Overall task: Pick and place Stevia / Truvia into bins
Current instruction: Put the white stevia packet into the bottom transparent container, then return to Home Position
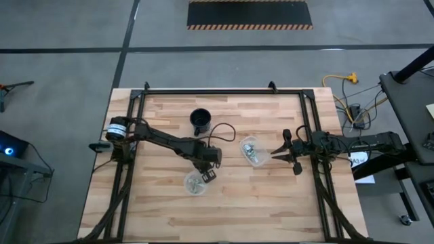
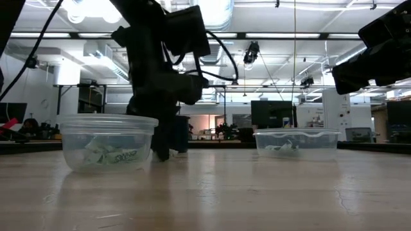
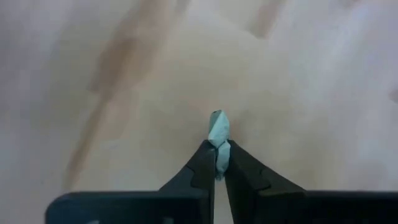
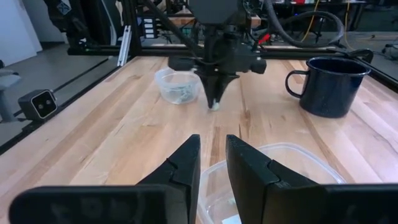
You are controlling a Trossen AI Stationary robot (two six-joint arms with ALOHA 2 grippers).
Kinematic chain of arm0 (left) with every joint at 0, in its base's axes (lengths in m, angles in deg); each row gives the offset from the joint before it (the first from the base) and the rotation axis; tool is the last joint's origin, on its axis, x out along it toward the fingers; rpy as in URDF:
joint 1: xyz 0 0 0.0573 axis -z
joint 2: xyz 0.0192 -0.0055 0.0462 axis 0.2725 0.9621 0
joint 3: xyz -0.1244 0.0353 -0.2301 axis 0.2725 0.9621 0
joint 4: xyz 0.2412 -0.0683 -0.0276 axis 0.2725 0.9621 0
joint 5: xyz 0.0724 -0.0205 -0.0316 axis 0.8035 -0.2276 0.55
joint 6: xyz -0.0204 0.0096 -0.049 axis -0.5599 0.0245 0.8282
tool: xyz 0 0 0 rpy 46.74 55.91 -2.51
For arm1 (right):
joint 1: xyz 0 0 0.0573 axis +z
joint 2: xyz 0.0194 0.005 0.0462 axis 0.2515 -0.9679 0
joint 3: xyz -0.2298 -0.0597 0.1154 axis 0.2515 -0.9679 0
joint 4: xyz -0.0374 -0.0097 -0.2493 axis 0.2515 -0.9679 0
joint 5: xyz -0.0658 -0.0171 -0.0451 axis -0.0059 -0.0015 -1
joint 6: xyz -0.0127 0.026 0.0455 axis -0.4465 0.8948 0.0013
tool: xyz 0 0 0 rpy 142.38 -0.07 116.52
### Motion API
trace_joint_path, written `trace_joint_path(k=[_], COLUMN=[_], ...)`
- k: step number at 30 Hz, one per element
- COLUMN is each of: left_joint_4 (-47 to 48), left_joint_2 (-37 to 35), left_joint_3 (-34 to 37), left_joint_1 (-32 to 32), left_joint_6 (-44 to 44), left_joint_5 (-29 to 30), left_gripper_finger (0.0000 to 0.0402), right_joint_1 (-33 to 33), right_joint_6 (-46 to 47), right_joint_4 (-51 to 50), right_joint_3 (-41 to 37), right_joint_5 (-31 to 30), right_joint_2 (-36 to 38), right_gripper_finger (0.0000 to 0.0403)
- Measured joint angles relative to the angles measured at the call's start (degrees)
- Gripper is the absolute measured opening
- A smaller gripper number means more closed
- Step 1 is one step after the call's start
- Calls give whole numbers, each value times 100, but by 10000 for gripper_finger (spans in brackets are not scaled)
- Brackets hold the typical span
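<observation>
My left gripper (image 1: 211,175) points down at the table just right of the round clear tub (image 1: 195,183) and is shut on a pale green sachet (image 3: 217,132). It also shows in the right wrist view (image 4: 214,99). The round tub (image 2: 106,144) holds several sachets (image 2: 115,156). The oblong clear tub (image 1: 253,150) lies right of centre and holds a few sachets (image 2: 282,147). My right gripper (image 1: 278,153) is open and empty at the oblong tub's right side (image 4: 273,168). My left gripper pinches the sachet's near end (image 3: 219,152) between its two fingertips, coming from above and pointing down. The rest of the crumpled sachet sticks out beyond the tips (image 4: 214,106), close over the wood. I cannot tell whether it touches the table.
A black mug (image 1: 201,120) with a handle stands toward the far edge, behind the two tubs. Black frame rails (image 1: 135,135) run along the table's left, right and far sides. Bare wood (image 1: 237,210) lies toward the near edge.
</observation>
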Motion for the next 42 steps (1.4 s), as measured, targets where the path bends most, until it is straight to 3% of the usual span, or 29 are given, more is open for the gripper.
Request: trace_joint_path(k=[5, 17, 28, 42], left_joint_4=[14, 300, 332, 329], left_joint_2=[-202, -923, -1051, -1054], left_joint_3=[-167, -229, -229, -229], left_joint_1=[196, 1132, 1677, 1679], left_joint_6=[-210, -170, -18, -2], left_joint_5=[3, 1046, 1086, 818], left_gripper_finger=[2, 1, 2, 80], right_joint_1=[0, 2, 0, 0], right_joint_6=[-3, 6, 3, 2], right_joint_4=[0, 0, 0, 0], right_joint_3=[0, 0, 0, -1], right_joint_5=[1, 3, 1, -1], right_joint_2=[0, 0, 2, 0], right_gripper_finger=[68, 68, 68, 68])
